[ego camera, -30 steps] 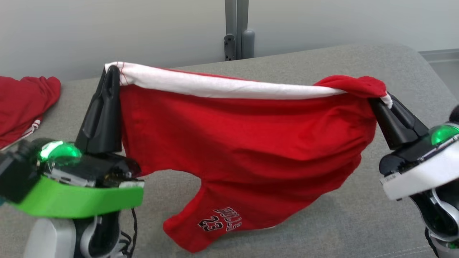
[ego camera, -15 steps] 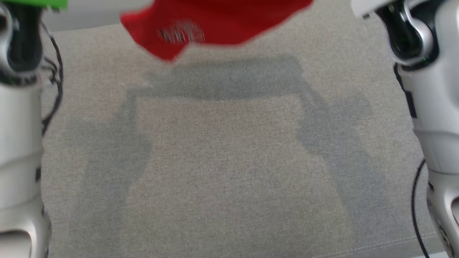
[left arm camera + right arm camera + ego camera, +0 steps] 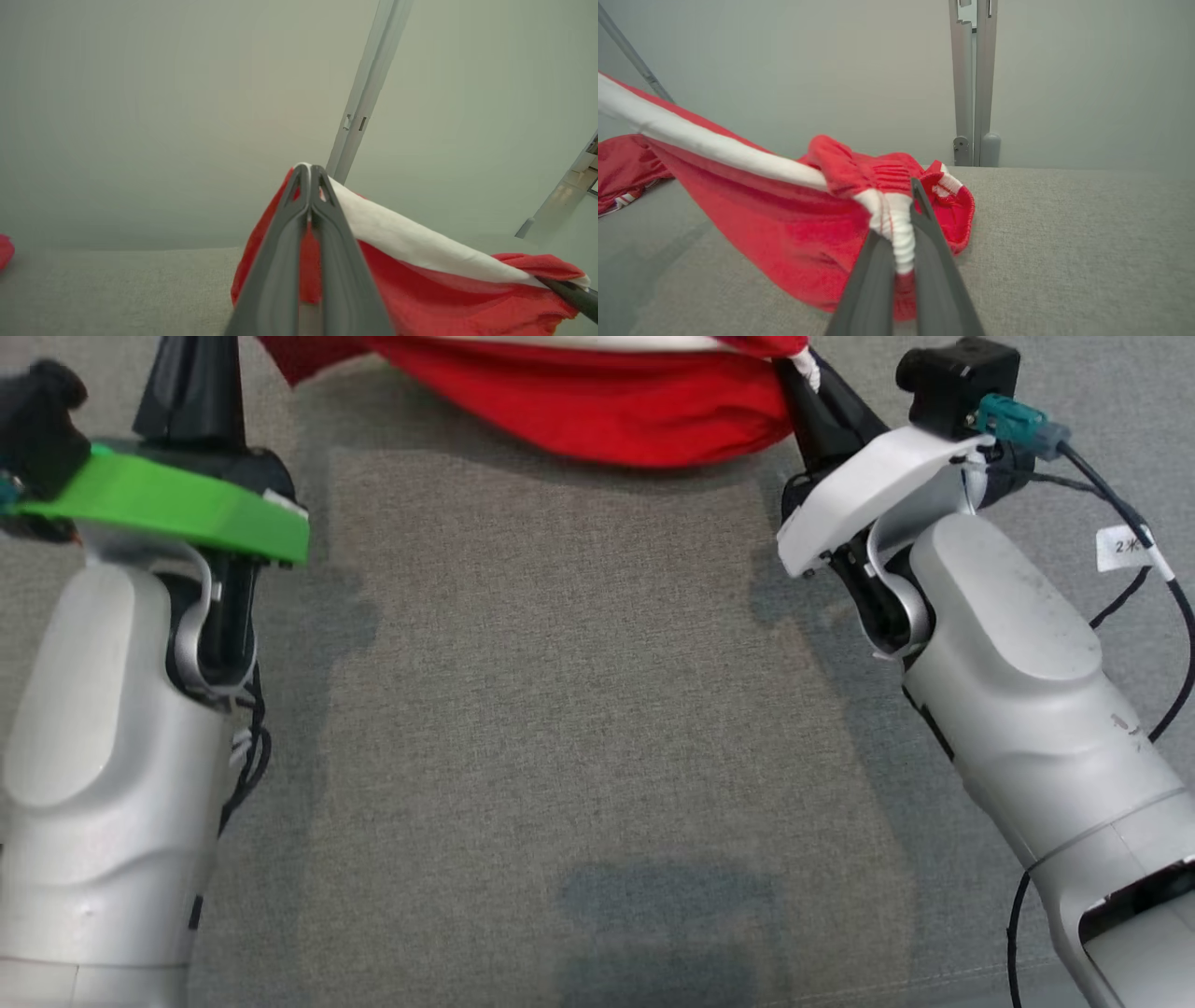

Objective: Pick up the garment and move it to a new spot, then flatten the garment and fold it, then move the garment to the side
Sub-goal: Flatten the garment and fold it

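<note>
Garment (image 3: 607, 420) between fingers (image 3: 831, 415), over surface (image 3: 597, 709)

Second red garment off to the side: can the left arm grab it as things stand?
Probably not: the left gripper has its fingers shut on the held garment, stretched across to the right gripper. The way to the second garment otherwise looks free.

Grey fabric-covered surface (image 3: 597, 709), crumpled red cloth (image 3: 626, 163) lying on it toward the robot's left

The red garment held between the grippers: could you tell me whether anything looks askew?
Yes: at the right gripper the garment is bunched, red fabric flopped over its white band; the left gripper pinches it flat.
</note>
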You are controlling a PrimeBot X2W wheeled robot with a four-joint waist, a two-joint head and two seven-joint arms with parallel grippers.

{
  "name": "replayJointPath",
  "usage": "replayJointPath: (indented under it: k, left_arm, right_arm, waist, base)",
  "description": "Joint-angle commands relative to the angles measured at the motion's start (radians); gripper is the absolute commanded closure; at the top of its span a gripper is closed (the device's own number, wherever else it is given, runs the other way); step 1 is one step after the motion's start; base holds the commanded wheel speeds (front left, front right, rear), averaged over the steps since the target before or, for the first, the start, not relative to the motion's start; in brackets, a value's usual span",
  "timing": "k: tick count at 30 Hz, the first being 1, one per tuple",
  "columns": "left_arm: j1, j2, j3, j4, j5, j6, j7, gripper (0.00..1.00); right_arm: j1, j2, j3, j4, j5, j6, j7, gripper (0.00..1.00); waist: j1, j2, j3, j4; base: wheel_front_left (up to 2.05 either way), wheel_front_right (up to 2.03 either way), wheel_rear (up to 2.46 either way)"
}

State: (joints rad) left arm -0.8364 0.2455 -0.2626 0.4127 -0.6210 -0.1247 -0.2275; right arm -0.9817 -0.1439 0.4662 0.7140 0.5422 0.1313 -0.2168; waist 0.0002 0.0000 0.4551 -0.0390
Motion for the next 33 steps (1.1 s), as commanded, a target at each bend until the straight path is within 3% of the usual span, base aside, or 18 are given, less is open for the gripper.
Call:
replayJointPath:
  k: [1, 6, 13, 20, 33]
  left_arm:
    - [0.042, 0.01, 0.0, -0.006, -0.015, -0.005, -0.013, 1.0]
    - [0.17, 0.026, -0.005, -0.072, -0.066, -0.006, -0.031, 1.0]
    - [0.346, 0.023, 0.019, -0.231, -0.087, -0.007, -0.038, 1.0]
    - [0.56, -0.037, 0.062, -0.413, -0.047, -0.007, -0.038, 1.0]
    - [0.912, -0.106, 0.102, -0.656, 0.0, -0.005, -0.038, 1.0]
  right_arm:
    - [0.028, -0.009, 0.013, 0.006, 0.024, -0.001, -0.017, 1.0]
    - [0.115, -0.027, 0.057, -0.044, 0.143, -0.001, -0.041, 1.0]
    - [0.26, -0.108, 0.112, -0.211, 0.237, -0.001, -0.048, 1.0]
    - [0.496, -0.183, 0.042, -0.472, 0.185, -0.001, -0.049, 1.0]
    - [0.887, -0.213, -0.088, -0.719, 0.153, -0.001, -0.04, 1.0]
  waist:
    - [-0.0002, 0.0, 0.025, 0.017]
    - [-0.0002, 0.0, 0.003, 0.016]
    - [-0.0002, 0.0, -0.047, 0.026]
    - [-0.0002, 0.0, -0.154, 0.051]
    - [-0.0002, 0.0, -0.332, 0.043]
  base:
    - [0.0, 0.0, 0.0]
    - [0.0, 0.0, 0.0]
    - [0.0, 0.0, 0.0]
    - [0.0, 0.0, 0.0]
    - [0.0, 0.0, 0.0]
